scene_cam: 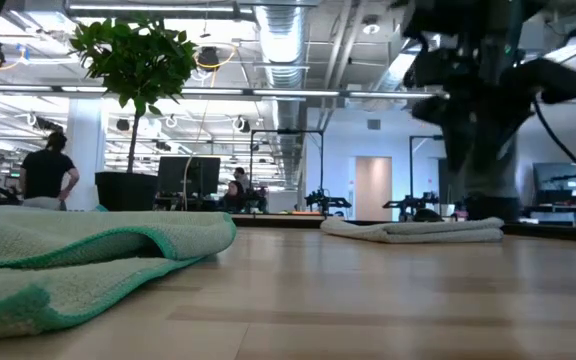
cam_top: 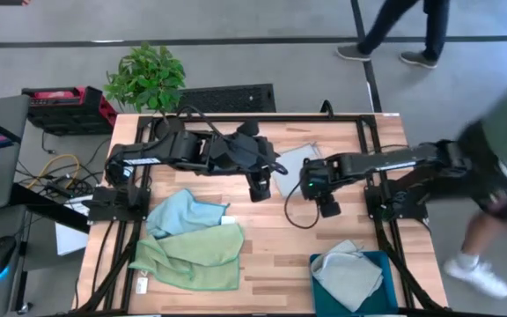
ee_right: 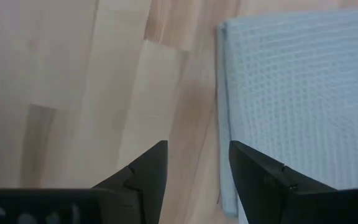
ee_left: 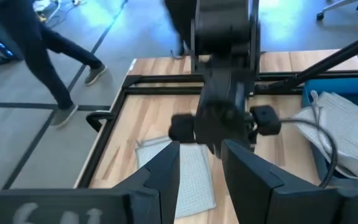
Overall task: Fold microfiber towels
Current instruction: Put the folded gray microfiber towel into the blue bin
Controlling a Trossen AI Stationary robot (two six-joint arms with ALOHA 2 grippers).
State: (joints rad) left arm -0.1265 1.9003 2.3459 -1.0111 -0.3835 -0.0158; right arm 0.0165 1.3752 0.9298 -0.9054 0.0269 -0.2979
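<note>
Fingers on both arms stand parted with nothing between them: the left gripper (ee_left: 199,171) hangs over the middle of the wooden butcher-block desk (cam_top: 262,242), and the right gripper (ee_right: 196,163) hovers just beside it, with only a narrow gap showing between each pair of dark fingers. Between the two grippers, toward the far side of the desk, lies a folded light grey microfiber towel (cam_top: 294,167), flat and roughly rectangular; in the right wrist view its waffle-textured surface (ee_right: 297,93) fills one side, with its straight edge running just beside the right gripper's fingers and bare wood on the other. On the near left part of the desk a crumpled light blue microfiber towel (cam_top: 181,213) overlaps the upper edge of a loosely spread pale green microfiber towel (cam_top: 192,255), which shows close up with a darker green hem in the low view (scene_cam: 78,255). At the near right corner a second light grey microfiber towel (cam_top: 348,275) rests bunched inside a rigid dark teal rectangular bin (cam_top: 393,291). Beyond the far edge stands a green potted plant (cam_top: 145,77).
</note>
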